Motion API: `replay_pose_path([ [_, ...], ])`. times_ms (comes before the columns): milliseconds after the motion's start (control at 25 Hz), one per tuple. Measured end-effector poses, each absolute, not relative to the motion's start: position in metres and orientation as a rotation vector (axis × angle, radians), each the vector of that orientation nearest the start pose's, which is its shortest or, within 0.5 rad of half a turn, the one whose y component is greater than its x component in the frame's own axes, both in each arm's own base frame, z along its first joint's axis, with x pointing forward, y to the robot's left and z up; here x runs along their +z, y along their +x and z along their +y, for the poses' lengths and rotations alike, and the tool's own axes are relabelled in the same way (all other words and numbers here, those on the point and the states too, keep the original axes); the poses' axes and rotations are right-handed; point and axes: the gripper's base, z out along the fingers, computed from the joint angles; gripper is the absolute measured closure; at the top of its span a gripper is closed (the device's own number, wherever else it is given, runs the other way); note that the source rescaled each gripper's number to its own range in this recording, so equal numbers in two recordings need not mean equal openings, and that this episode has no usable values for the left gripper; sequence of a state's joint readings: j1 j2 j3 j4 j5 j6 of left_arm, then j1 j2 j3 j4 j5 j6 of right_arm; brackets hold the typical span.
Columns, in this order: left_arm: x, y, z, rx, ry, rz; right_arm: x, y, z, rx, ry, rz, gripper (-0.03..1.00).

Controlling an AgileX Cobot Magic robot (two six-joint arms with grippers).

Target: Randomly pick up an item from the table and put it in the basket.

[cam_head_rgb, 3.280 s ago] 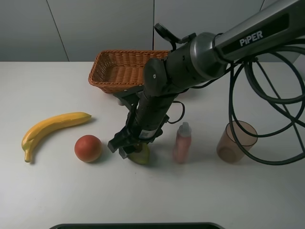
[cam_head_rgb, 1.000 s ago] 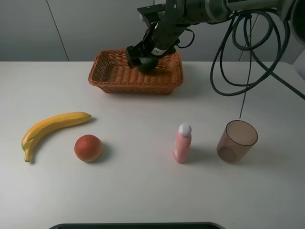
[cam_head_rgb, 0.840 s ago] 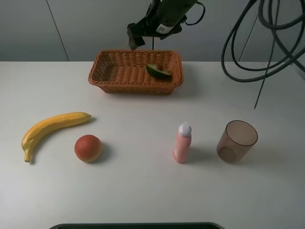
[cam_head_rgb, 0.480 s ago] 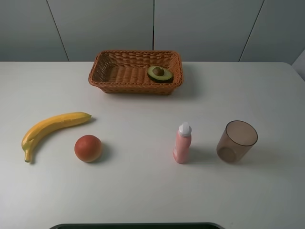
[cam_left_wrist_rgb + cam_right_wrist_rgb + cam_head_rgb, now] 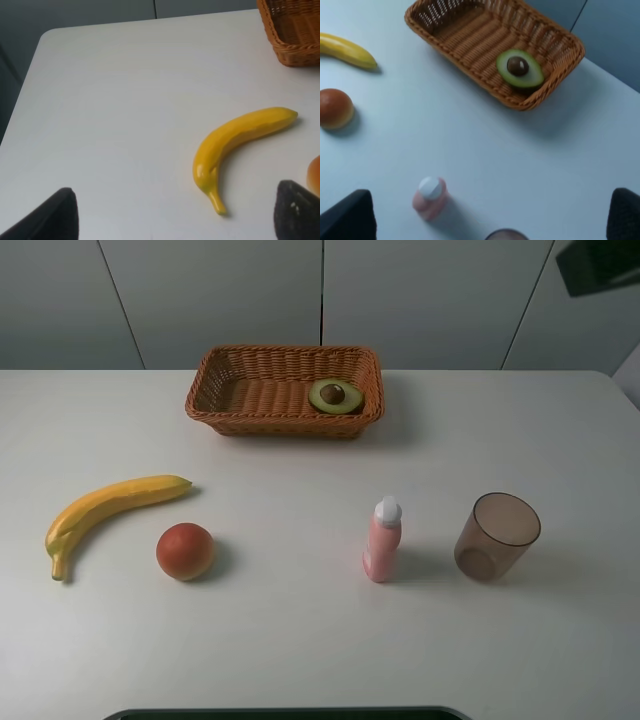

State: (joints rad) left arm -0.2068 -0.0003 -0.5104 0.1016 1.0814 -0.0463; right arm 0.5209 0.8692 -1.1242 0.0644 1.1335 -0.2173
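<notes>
The halved avocado (image 5: 335,396) lies cut side up, pit showing, in the right end of the wicker basket (image 5: 285,424) at the back of the white table (image 5: 300,640). The right wrist view shows the avocado (image 5: 519,68) in the basket (image 5: 465,67) from high above. My right gripper (image 5: 485,225) is open and empty, far above the table, with only its dark fingertips (image 5: 347,220) showing. My left gripper (image 5: 175,220) is open and empty, above the table's left part near the banana (image 5: 235,145). Only part of the right gripper shows in the exterior view.
A yellow banana (image 5: 110,505) and a round red-orange fruit (image 5: 185,551) lie at the left front. A pink bottle (image 5: 383,540) and a brown translucent cup (image 5: 497,535) stand at the right front. A dark part of the right arm (image 5: 600,265) shows at the top right corner.
The right gripper carried the avocado from the table to the basket, let it go there, then rose mostly out of the exterior view. The avocado settled flat, cut side up.
</notes>
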Motion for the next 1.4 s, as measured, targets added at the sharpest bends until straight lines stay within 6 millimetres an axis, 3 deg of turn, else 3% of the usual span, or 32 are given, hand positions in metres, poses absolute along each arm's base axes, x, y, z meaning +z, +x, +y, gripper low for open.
replay_pose_path([
  [200, 0.279, -0.005, 0.009, -0.036, 0.158, 2.044, 0.362, 0.054, 0.038, 0.260, -0.794, 2.158, -0.02],
  [320, 0.279, -0.005, 0.009, -0.036, 0.158, 2.044, 0.337, 0.027, 0.023, 0.297, -0.734, 2.122, -0.02],
  [520, 0.279, -0.005, 0.009, -0.036, 0.158, 2.044, 0.299, -0.001, 0.008, 0.353, -0.666, 2.066, -0.02],
  [720, 0.279, -0.005, 0.009, -0.036, 0.158, 2.044, 0.279, -0.011, 0.000, 0.353, -0.614, 2.019, -0.02],
  [1280, 0.279, -0.005, 0.009, -0.036, 0.158, 2.044, 0.278, -0.009, -0.001, 0.336, -0.597, 1.995, -0.03],
  [1400, 0.279, -0.005, 0.009, -0.036, 0.158, 2.044, 0.278, -0.009, 0.000, 0.290, -0.520, 2.011, -0.03],
])
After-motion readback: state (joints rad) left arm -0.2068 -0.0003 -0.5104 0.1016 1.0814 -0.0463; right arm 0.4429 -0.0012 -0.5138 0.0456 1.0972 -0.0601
